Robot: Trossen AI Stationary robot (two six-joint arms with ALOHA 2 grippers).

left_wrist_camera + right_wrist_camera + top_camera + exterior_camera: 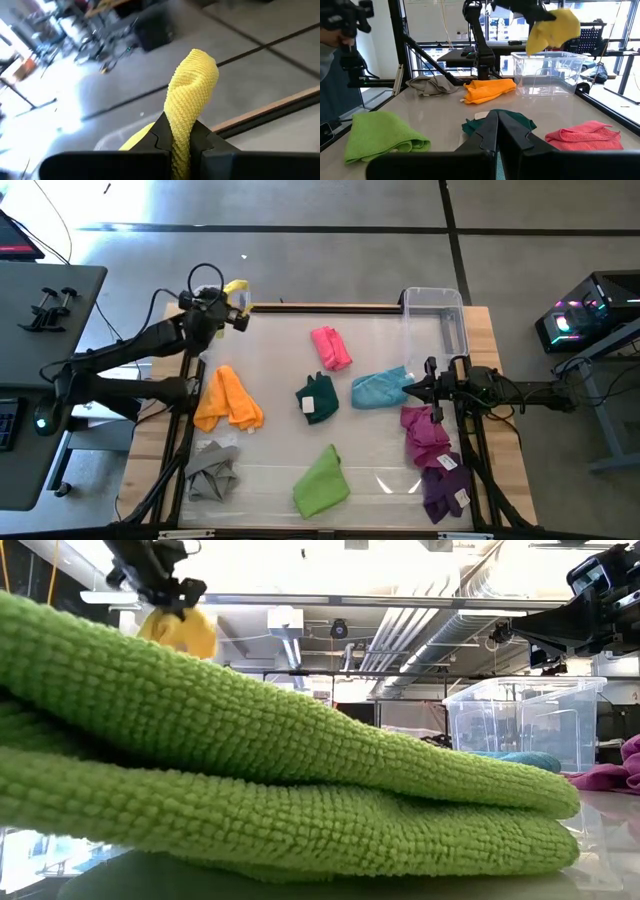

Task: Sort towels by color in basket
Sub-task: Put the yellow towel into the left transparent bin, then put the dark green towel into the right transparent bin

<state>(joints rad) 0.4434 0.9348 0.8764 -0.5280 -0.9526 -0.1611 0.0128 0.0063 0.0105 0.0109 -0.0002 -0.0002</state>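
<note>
My left gripper (238, 302) is up over the table's far left corner, shut on a yellow towel (236, 286) that is also seen in the right wrist view (554, 27) and the low view (180, 630). On the table lie pink (331, 347), orange (228, 398), dark green (318, 399), light blue (379, 388), magenta (425, 435), purple (445, 486), lime green (321, 481) and grey (212, 471) towels. The baskets, two clear plastic boxes (436, 320), stand at the far right and far left. My right gripper (410, 388) waits shut at the right, beside the light blue towel. My left gripper pinches a bunched fold of the yellow towel (181, 134) between its two fingers (161, 134). A rounded lump of the towel (194, 75) sticks out past the fingertips. The towel is lifted clear of the table and its loose part droops below the gripper (536, 14).
The table has a wooden rim (490, 340) and black frame rails (182, 430) along the left and right sides. The lime green towel (250, 770) fills the low view right in front of the camera. A person's arm (330, 45) shows beyond the table.
</note>
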